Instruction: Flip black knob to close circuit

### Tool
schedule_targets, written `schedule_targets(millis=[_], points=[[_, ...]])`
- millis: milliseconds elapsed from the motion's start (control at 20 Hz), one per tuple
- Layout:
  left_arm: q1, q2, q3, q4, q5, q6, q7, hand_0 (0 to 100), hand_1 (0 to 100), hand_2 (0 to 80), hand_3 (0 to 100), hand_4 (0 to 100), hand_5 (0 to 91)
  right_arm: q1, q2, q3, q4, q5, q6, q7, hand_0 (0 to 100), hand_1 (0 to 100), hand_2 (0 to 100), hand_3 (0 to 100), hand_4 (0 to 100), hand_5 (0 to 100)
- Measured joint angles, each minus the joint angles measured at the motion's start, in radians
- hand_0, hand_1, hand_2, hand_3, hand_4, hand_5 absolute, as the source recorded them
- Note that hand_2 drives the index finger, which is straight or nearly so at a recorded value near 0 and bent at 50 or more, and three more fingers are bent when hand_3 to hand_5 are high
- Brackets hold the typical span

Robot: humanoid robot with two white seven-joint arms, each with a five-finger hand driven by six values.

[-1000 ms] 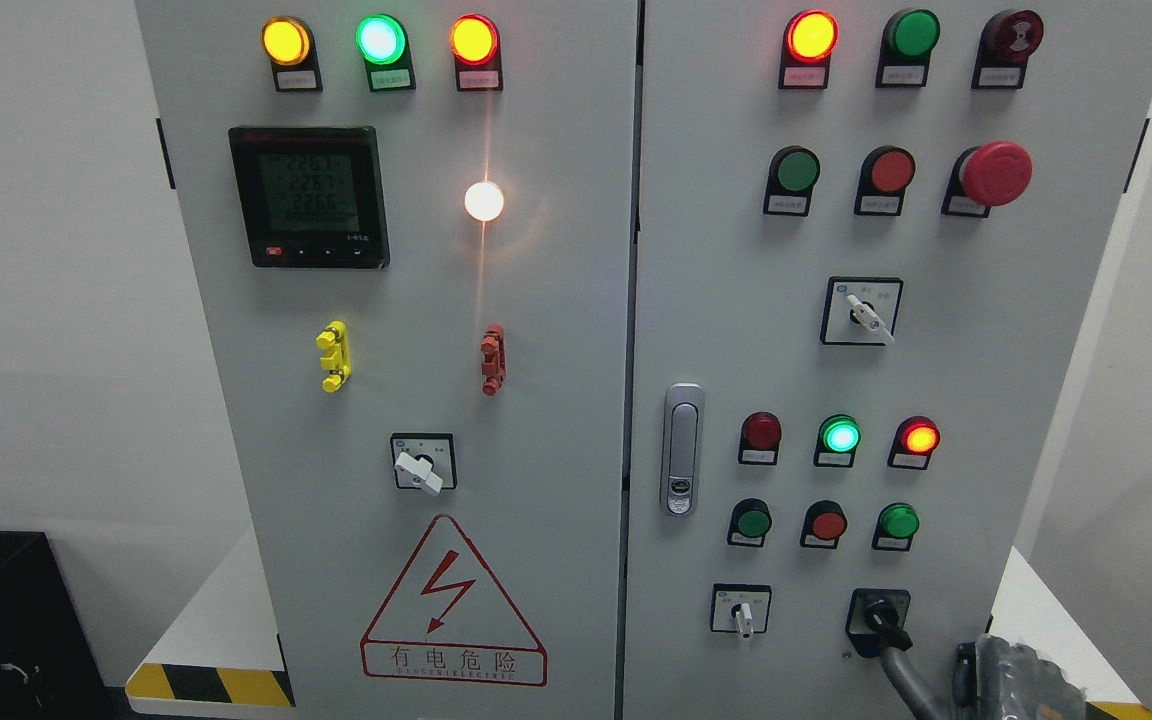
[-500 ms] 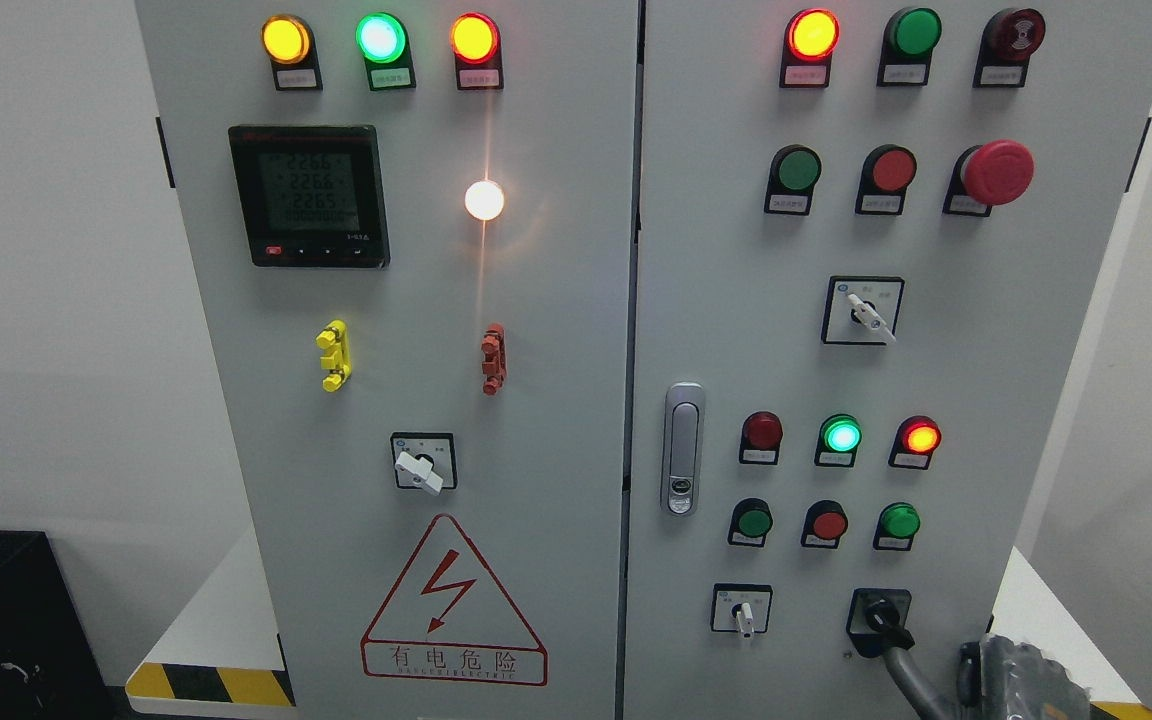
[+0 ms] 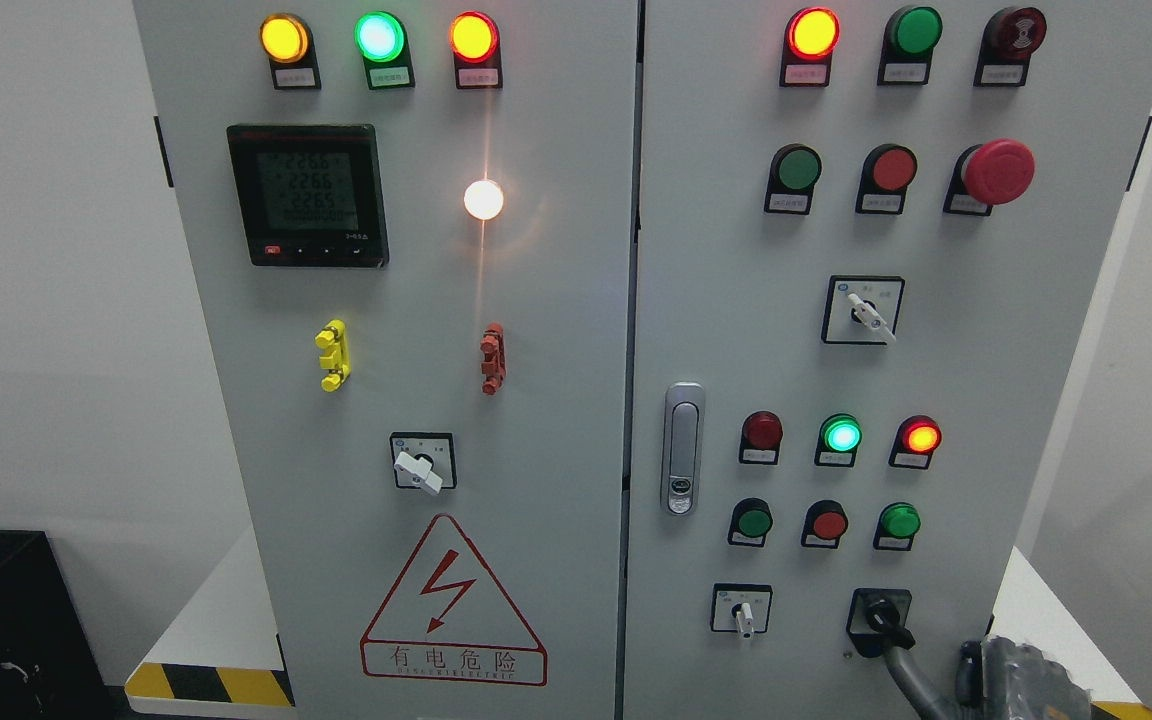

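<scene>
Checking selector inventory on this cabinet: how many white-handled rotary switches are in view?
3. One white-handled switch on the left door above the warning triangle; one mid-right door; one bottom of the right door, left of the black knob. None appear hidden.

Right hand at bottom right corner, before cabinet. Black knob just up-left of the hand, selector switch further left, door handle up-left, meter far up-left.
</scene>
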Motion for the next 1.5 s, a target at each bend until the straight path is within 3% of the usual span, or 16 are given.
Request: schedule_targets(millis=[600,1200,1500], points=[[0.0,0.0,0.0,0.0,0.0,0.0,0.0,12,56,0.0,0,0,0.0,0.023,-0.011,0.051,-0.008,-0.002,-0.002,-0.02,0,0,89,100,97,98],[0.0,0.0,0.0,0.0,0.0,0.0,0.0,12,56,0.0,0,0,0.0,0.062,-0.016,0.101,-0.039,0.0,-0.002,-0.009,0,0,88,100,97,99],[0.0,0.0,0.0,0.0,0.0,0.0,0.0,12,56,0.0,0,0,0.0,0.136,-0.014,0.115,-0.093,-0.041,-0.015,-0.016,0,0,79,100,91,95]])
